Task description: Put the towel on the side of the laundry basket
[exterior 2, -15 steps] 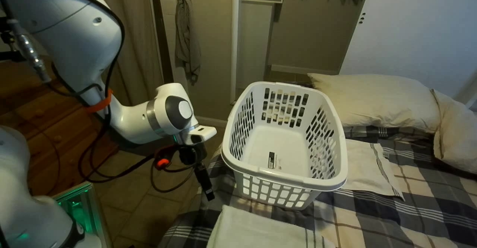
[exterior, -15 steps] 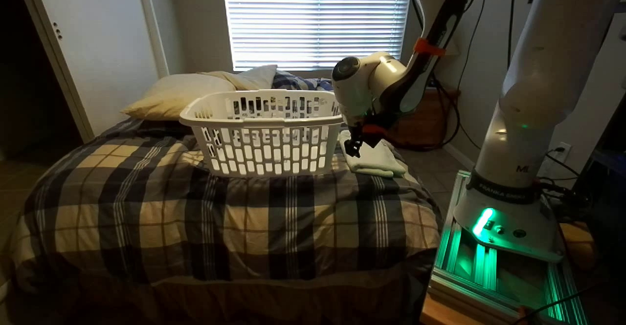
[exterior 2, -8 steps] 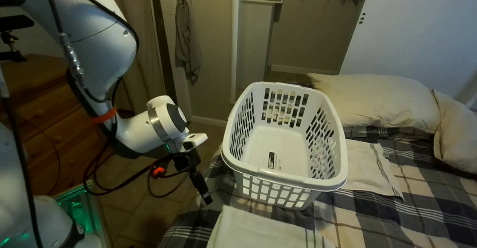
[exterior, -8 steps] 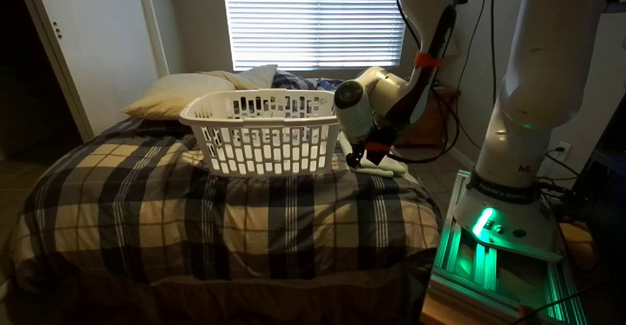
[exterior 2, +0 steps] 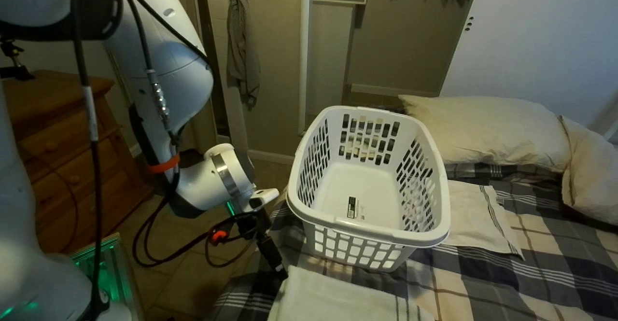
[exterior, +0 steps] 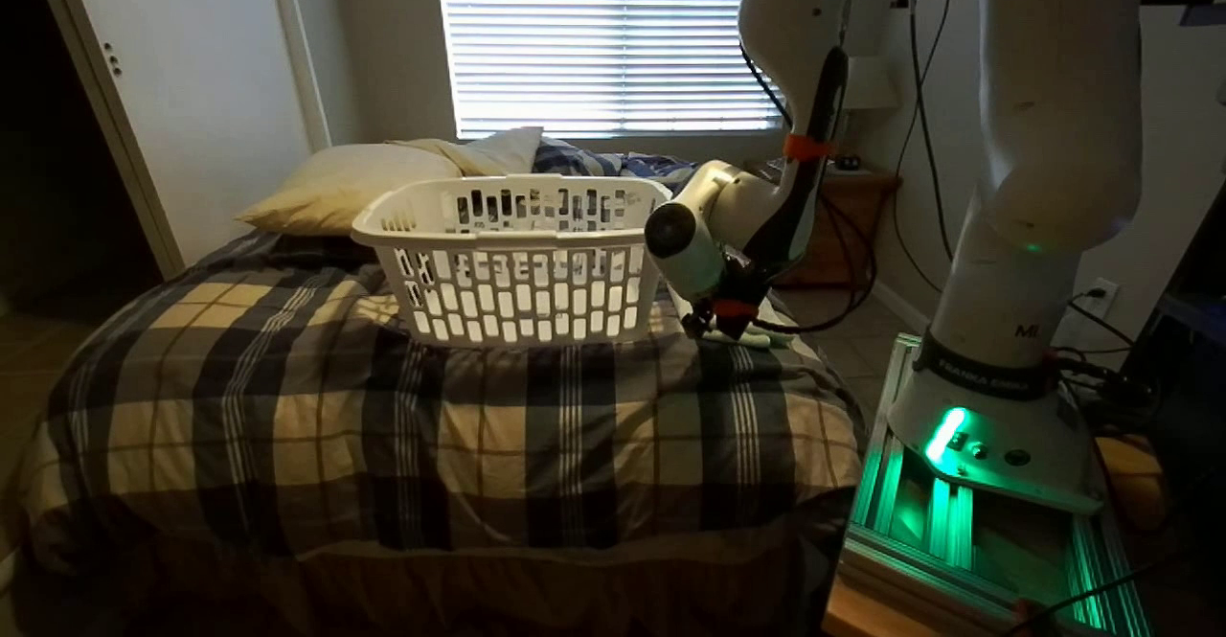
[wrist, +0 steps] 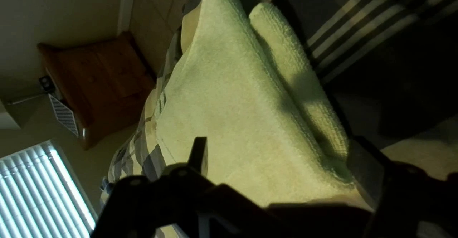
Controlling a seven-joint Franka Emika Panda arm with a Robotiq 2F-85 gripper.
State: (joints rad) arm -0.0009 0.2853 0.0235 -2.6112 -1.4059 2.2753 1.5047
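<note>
Gripper [wrist: 279,152]: fingers [wrist: 198,155] well apart, towel [wrist: 229,98] between them in the wrist view; contact cannot be determined. Left to right, in an exterior view: basket [exterior: 522,237] on bed [exterior: 498,445], its inside label [exterior 2: 351,207] too small to read; towel folded at the bed's right edge, long axis apparently along it, fold toward the near edge; base [exterior: 1006,436], band [exterior: 987,375] marked "FRANKA EMIKA".

Laundry basket [exterior 2: 367,230]: smooth plastic, slight sheen. Terry towel [wrist: 232,116]: matt cloth, rough-piled at the folds. Plaid bedspread [exterior: 479,417]: matt cloth. Chest of drawers [exterior 2: 55,125]: wood. Robot arm [exterior 2: 186,85]: smooth, glossy shell; wrist ring [exterior 2: 226,174], metal. Gripper [wrist: 281,162]: matt.
</note>
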